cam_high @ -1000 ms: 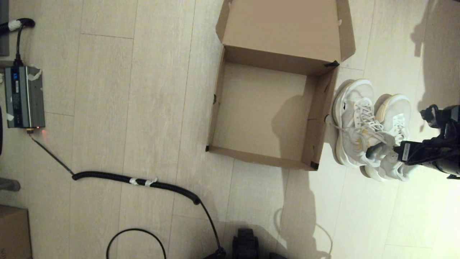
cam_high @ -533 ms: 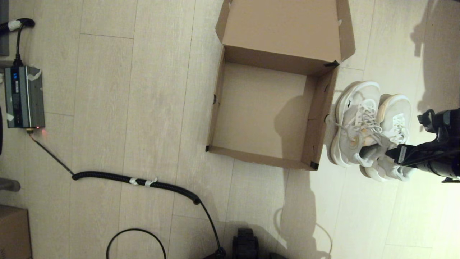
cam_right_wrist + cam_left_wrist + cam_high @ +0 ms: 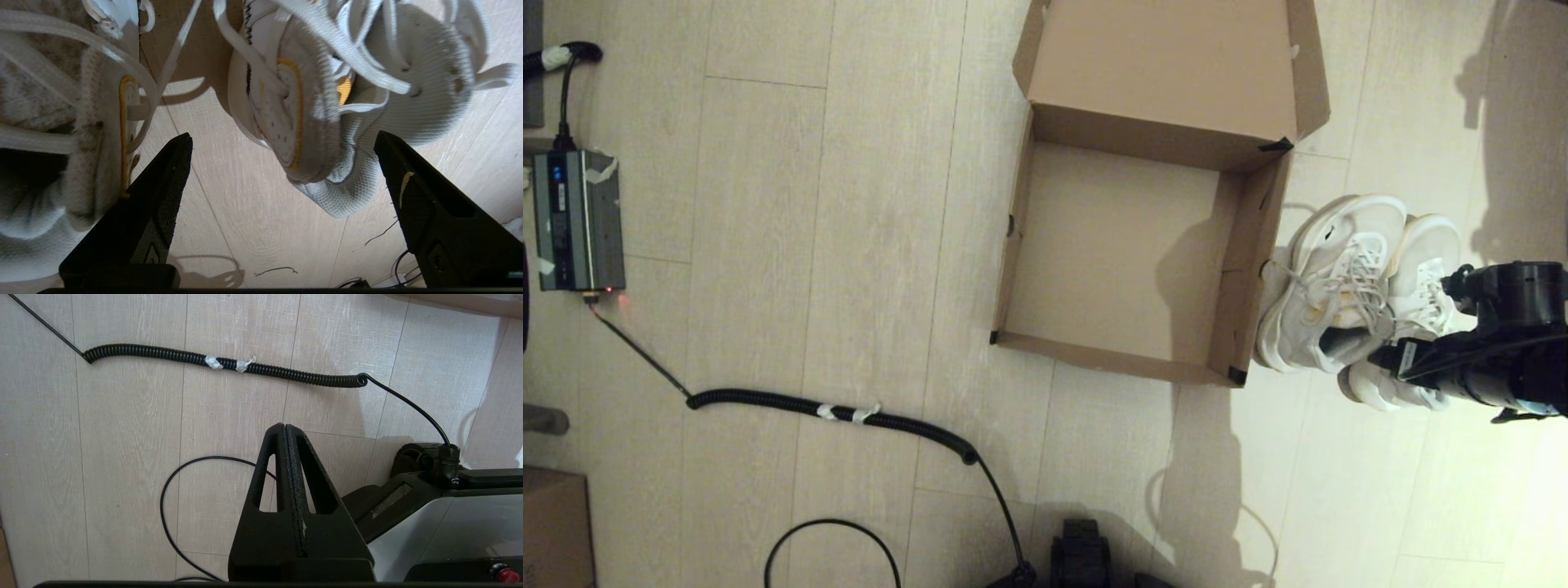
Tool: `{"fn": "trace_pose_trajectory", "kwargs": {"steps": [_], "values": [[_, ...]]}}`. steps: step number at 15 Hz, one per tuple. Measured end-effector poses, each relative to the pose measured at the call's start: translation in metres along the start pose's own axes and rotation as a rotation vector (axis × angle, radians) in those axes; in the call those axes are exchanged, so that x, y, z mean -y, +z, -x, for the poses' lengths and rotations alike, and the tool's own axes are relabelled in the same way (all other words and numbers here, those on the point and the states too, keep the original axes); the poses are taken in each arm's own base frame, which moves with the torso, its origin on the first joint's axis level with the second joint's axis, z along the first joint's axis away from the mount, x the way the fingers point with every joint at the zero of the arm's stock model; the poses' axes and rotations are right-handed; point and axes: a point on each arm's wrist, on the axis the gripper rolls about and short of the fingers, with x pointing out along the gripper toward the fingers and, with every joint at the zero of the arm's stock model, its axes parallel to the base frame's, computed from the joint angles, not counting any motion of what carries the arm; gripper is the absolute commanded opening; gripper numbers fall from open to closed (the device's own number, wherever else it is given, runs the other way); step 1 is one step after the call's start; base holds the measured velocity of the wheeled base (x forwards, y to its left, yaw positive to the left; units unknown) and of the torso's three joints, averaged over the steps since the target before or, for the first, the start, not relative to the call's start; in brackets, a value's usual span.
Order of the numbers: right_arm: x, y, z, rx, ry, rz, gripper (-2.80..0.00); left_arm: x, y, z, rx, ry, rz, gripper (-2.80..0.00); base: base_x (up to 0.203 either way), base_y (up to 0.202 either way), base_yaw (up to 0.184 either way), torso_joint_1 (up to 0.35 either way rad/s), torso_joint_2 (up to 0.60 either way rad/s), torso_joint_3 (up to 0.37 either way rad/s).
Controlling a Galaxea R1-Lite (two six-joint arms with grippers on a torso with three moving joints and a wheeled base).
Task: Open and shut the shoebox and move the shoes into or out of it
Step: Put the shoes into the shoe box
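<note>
The shoes, white mesh with tangled white laces, sit on the floor just beside the shoebox's right wall, their heels partly hidden under the right tool. The shoebox lies open and empty, its lid flap cut off at the frame's top. The right tool is spread wide around one shoe's collar. The left tool, pressed closed, hangs above a coiled cable.
</note>
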Motion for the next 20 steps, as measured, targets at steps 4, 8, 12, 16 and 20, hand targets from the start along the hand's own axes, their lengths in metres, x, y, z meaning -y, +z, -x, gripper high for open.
{"fn": "trace_pose_trajectory", "kwargs": {"steps": [4,8,12,16,20], "values": [[-0.005,-0.007,-0.009,-0.03,0.005,-0.016,0.0,0.0,0.0,0.0,0.0,0.0,0.0,-2.8,0.0,0.0,0.0,0.0,0.0,0.0],[-0.009,-0.005,-0.018,-0.033,0.012,-0.051,-2.8,0.0,0.0,0.0,0.0,0.0,0.0,-2.8,0.0,0.0,0.0,0.0,0.0,0.0],[-0.007,-0.011,-0.027,-0.058,0.0,-0.053,-2.8,0.0,0.0,0.0,0.0,0.0,0.0,-2.8,0.0,0.0,0.0,0.0,0.0,0.0],[-0.006,-0.011,-0.034,-0.065,-0.006,-0.052,-2.8,0.0,0.0,0.0,0.0,0.0,0.0,-2.8,0.0,0.0,0.0,0.0,0.0,0.0],[-0.006,-0.005,-0.031,-0.047,-0.005,-0.052,-2.8,0.0,0.0,0.0,0.0,0.0,0.0,-2.8,0.0,0.0,0.0,0.0,0.0,0.0]]}}
